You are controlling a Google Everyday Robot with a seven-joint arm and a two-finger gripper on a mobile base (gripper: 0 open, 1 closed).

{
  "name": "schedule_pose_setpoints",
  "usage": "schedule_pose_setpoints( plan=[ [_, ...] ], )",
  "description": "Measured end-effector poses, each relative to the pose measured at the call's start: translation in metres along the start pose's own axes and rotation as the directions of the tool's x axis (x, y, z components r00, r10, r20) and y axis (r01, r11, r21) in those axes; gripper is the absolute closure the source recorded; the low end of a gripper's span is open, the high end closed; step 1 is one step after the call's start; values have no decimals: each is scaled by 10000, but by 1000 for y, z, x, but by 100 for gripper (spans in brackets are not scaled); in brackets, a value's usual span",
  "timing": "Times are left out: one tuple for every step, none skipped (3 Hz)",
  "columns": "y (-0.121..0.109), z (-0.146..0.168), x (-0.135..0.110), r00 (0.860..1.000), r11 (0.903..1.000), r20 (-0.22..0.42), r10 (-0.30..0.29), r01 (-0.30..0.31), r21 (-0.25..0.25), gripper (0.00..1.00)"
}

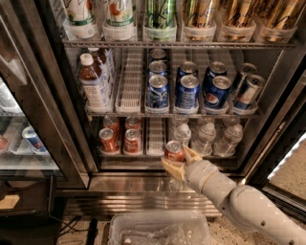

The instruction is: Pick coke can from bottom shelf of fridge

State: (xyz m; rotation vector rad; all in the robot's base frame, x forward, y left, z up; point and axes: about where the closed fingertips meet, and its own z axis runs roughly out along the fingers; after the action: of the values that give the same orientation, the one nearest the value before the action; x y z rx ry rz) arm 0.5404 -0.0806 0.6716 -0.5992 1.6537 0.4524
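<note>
Gripping red, silver-topped coke can, end effector fronts bottom shelf.

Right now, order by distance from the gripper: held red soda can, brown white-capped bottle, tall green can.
1. The red coke can, held in the gripper.
2. The brown bottle, up and left.
3. The green can, top row.
</note>
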Motion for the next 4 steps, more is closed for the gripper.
schedule_pose_setpoints(
  plan=[
    [19,0,0,10000,9970,-53,-17,13,-778,100],
    [20,0,0,10000,9969,-55,-18,14,-783,100],
    [41,9,1,9989,9862,-381,-271,205,-1640,100],
    [73,8,-6,9930,9546,-752,-916,661,-2904,100]
  ],
)
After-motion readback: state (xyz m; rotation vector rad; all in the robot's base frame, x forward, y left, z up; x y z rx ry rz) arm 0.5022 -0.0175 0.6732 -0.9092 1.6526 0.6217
